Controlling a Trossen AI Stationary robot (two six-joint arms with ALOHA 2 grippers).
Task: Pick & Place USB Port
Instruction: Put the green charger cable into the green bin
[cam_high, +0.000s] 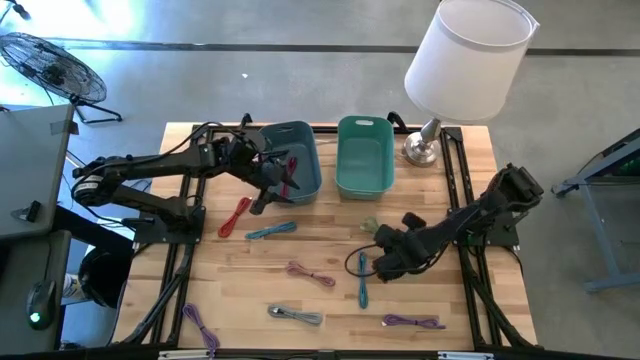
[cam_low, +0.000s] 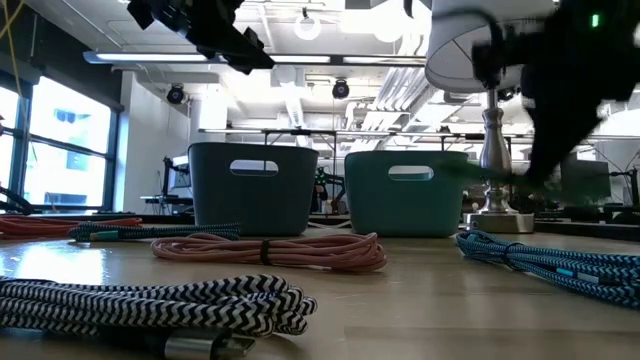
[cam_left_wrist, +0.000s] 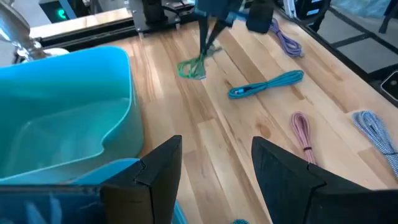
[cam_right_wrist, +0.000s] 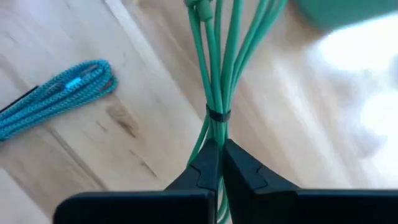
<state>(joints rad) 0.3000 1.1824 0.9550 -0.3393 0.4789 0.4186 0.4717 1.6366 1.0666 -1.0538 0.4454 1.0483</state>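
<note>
Right wrist view: right gripper (cam_right_wrist: 217, 155) clenched on green cable bundle (cam_right_wrist: 217, 74), pinched low; risk of slipping out. Left gripper (cam_left_wrist: 211, 168) released above blue bin (cam_high: 295, 160).

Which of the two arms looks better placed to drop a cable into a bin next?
Probably the right. The right gripper is already shut on the green cable, lifted a little, still away from the teal bin. The left gripper is open and empty over the blue bin, so it would first have to fetch another cable.
</note>
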